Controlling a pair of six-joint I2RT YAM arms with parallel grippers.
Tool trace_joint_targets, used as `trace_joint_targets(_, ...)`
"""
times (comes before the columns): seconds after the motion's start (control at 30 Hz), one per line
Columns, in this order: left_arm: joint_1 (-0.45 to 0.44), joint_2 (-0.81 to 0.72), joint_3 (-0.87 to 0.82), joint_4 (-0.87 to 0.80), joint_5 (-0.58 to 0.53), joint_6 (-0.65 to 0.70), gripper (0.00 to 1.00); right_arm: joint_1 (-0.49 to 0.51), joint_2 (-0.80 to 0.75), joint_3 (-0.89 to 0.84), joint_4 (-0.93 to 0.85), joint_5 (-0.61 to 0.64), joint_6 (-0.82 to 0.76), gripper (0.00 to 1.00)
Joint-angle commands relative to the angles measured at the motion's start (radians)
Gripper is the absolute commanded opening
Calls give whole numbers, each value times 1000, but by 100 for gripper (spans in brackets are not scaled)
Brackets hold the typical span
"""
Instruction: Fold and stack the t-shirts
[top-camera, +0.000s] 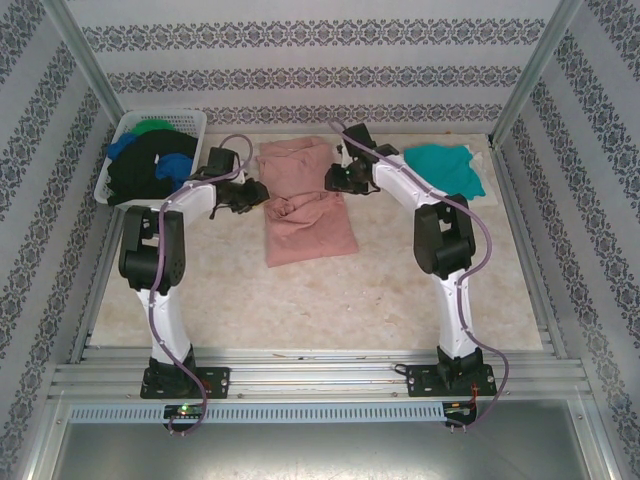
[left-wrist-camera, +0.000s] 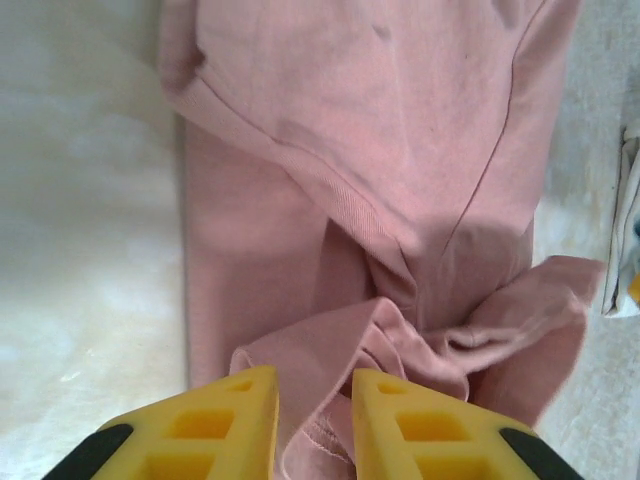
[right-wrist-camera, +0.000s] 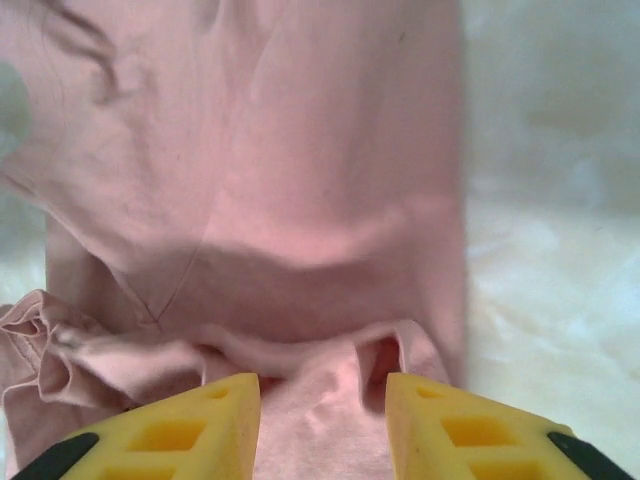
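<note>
Both empty: left claw (top-camera: 250, 193) and right claw (top-camera: 338, 178) each open above opposite side edges of the salmon-pink t-shirt (top-camera: 305, 215), mid table (top-camera: 380, 300) toward its far edge, long axis near-to-far between them.

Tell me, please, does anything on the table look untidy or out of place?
Yes. The pink t-shirt lies crumpled across its middle, where loose folds bunch up instead of lying flat. At the far left, a black t-shirt spills over the near rim of the white basket.
</note>
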Motion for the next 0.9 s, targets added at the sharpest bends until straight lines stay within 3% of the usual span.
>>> trace_joint_targets(0.0, 18, -48, 26, -76, -16, 66, 29, -13, -84, -23, -12, 24, -28, 39)
trace_joint_targets(0.13, 10, -131, -49, -61, -37, 70, 30, 37, -210, -248, 109, 9, -18, 38)
trace_joint_targets(0.27, -64, -206, -152, 4, -26, 81, 31, 103, -204, -302, 131, -17, -2, 37)
trace_joint_targets(0.4, -138, -179, -199, 94, 49, 67, 32, 108, -129, -266, 140, -24, 15, 34)
trace_joint_targets(0.53, -125, -107, -286, 261, 98, -93, 25, 66, 20, -119, 123, -111, 37, 29)
trace_joint_targets(0.73, -160, -187, -351, 295, 27, -105, 25, 22, 164, 64, 40, -80, 55, 25)
trace_joint_targets(0.87, -184, -189, -341, 267, -2, -64, 28, 6, 125, 33, 62, -60, 65, 26)
